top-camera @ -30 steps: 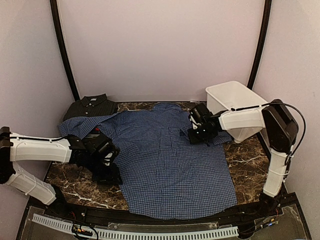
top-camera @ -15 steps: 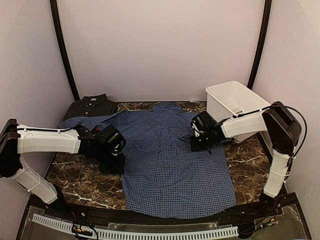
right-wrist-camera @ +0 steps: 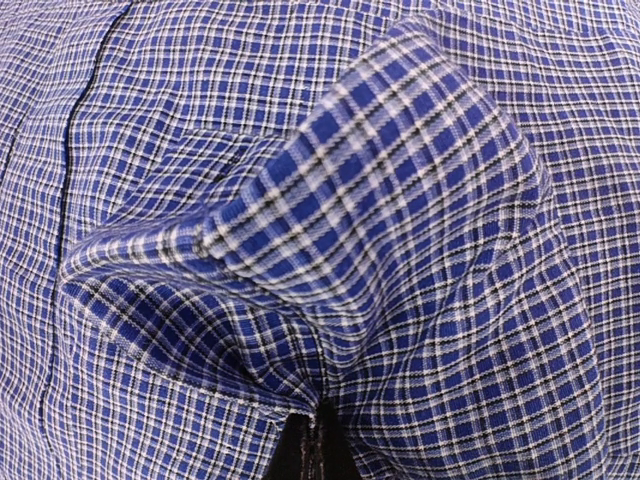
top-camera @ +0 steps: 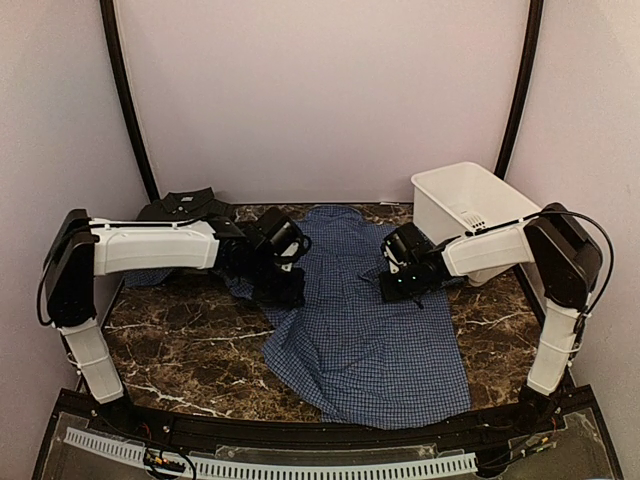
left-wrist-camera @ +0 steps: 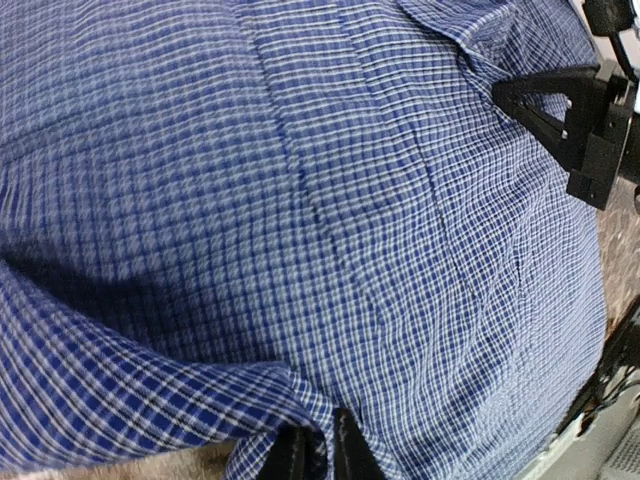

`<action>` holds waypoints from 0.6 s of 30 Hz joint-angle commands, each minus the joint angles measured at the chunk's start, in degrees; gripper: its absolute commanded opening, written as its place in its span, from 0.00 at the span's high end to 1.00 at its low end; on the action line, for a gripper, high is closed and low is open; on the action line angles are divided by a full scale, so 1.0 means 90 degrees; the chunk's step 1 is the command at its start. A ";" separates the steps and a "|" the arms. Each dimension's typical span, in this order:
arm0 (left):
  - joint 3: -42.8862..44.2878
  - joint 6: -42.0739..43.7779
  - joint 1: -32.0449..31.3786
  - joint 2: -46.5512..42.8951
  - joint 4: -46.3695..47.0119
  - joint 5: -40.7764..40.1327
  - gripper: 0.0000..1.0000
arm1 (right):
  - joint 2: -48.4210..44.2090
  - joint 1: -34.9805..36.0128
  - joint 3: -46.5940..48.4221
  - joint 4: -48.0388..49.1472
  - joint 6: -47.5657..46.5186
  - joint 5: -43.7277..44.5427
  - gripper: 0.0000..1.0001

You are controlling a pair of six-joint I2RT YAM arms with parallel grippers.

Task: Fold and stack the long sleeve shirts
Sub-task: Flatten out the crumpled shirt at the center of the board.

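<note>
A blue checked shirt [top-camera: 365,330] lies spread on the marble table, collar at the back. Its left side is pulled in toward the middle and bunched. My left gripper [top-camera: 285,292] is shut on that left edge; in the left wrist view the cloth [left-wrist-camera: 300,200] folds between the fingertips [left-wrist-camera: 316,455]. My right gripper [top-camera: 398,285] sits on the shirt's right upper part, shut on a pinched fold of the blue shirt [right-wrist-camera: 380,230] that rises from its fingertips [right-wrist-camera: 312,440]. A dark checked shirt [top-camera: 180,207] lies at the back left, partly behind my left arm.
A white plastic basket [top-camera: 470,205] stands at the back right, close behind my right arm. Bare marble table [top-camera: 180,340] shows at the front left. Dark frame poles rise at both back corners.
My left gripper shut on the shirt's left edge and carried it right and toward the back, uncovering marble at the left. The right gripper dropped slightly, then held still.
</note>
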 commanded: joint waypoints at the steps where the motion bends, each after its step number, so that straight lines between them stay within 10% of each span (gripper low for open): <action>1: 0.1078 0.0618 -0.0025 0.0929 0.0041 0.0380 0.78 | 0.0254 0.0045 -0.0039 -0.0186 -0.0019 -0.0079 1.00; 9: 0.1999 0.0741 -0.0020 0.1787 -0.0035 0.0854 0.58 | 0.0284 0.0045 0.0088 -0.0272 -0.0083 -0.0070 1.00; 18: 0.1400 0.0584 -0.0025 0.0449 -0.0081 0.0726 0.36 | 0.0338 0.0040 0.0107 -0.0301 -0.0158 -0.0056 1.00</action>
